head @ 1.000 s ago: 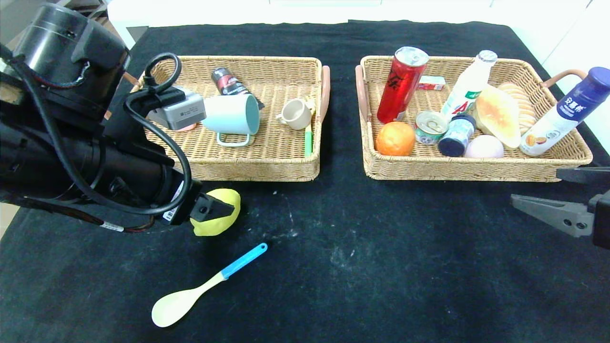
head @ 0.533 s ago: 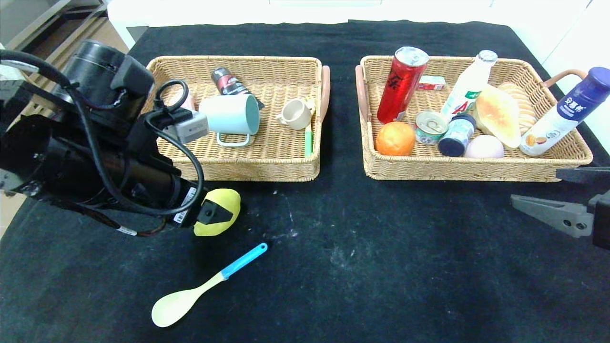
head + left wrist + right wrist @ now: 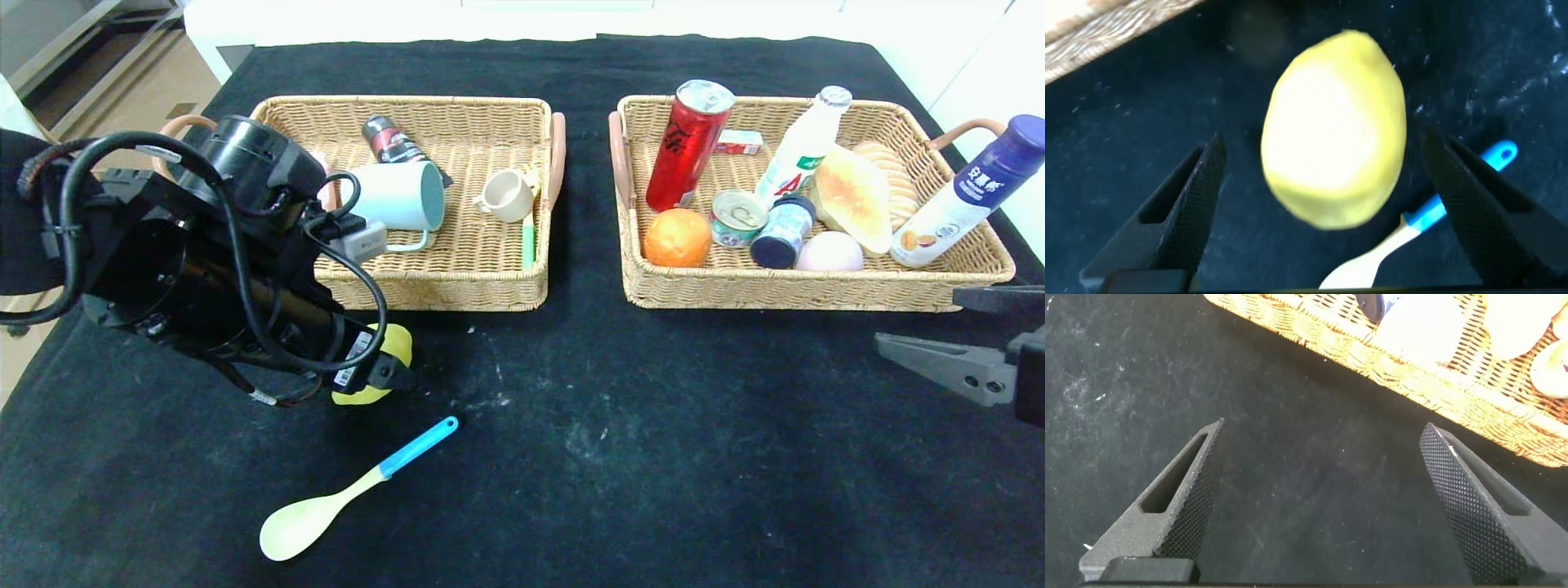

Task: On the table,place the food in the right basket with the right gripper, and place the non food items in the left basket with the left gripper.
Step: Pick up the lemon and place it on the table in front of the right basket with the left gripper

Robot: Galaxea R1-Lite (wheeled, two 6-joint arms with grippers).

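Observation:
A yellow lemon-shaped object lies on the black table in front of the left basket. My left gripper hangs over it, open, one finger on each side and neither touching. A pale green spoon with a blue handle lies just nearer to me. My right gripper is parked open over bare cloth in front of the right basket, holding nothing.
The left basket holds a light blue mug, a small beige cup, a dark tube and a green stick. The right basket holds a red can, an orange, bottles, a tin and bread.
My left arm has swung lower and toward me, its bulk now covering more of the lemon-shaped object. Its fingers stay open around it. The right arm has not moved.

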